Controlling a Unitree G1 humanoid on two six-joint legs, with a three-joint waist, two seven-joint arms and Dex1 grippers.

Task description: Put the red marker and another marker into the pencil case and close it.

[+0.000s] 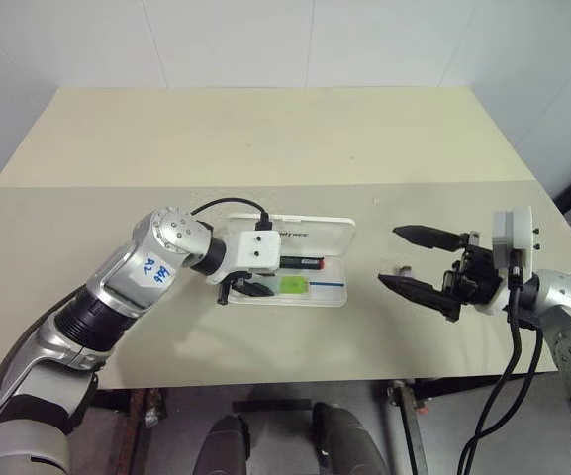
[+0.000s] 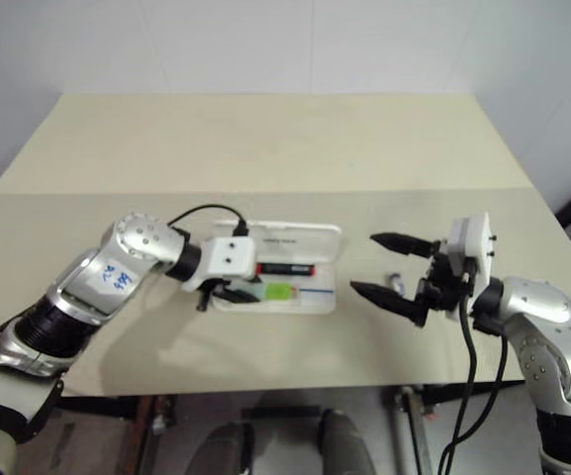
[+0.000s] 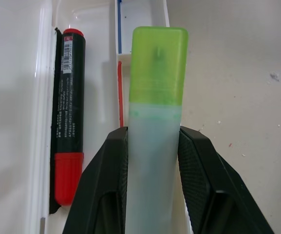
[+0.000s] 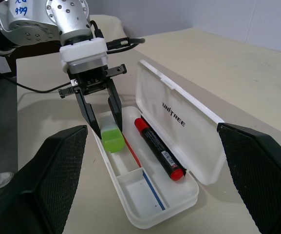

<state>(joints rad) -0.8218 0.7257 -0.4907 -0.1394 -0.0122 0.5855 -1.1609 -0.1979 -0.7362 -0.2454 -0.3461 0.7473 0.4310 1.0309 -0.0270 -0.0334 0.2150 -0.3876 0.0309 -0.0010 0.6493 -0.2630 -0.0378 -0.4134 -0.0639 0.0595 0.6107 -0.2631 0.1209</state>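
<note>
Gripping the green-capped highlighter [image 4: 112,136] by its pale mint body, the left pincer [image 4: 99,116] has both black fingers pressed against the barrel's sides, cap pointing away from the wrist. The highlighter sits low over the tray of the pencil case [image 4: 179,202], at the tray's end nearest the left arm; whether its cap touches the tray floor cannot be told. The case is a white hinged plastic box lying open on the beige counter [image 1: 265,139], lid [image 4: 179,122] tilted back with dark lettering on its inner face. The red marker [image 4: 159,155], black-barrelled with a red cap, lies flat inside the tray in the channel along the hinge side, beside the highlighter and apart from it. A red stripe and a blue stripe run along the tray floor, and a low divider crosses the tray.

The right pincer [image 1: 411,259] hovers above the counter past the case's far end from the left arm, well apart from the case. Its fingers are spread wide and hold nothing.
</note>
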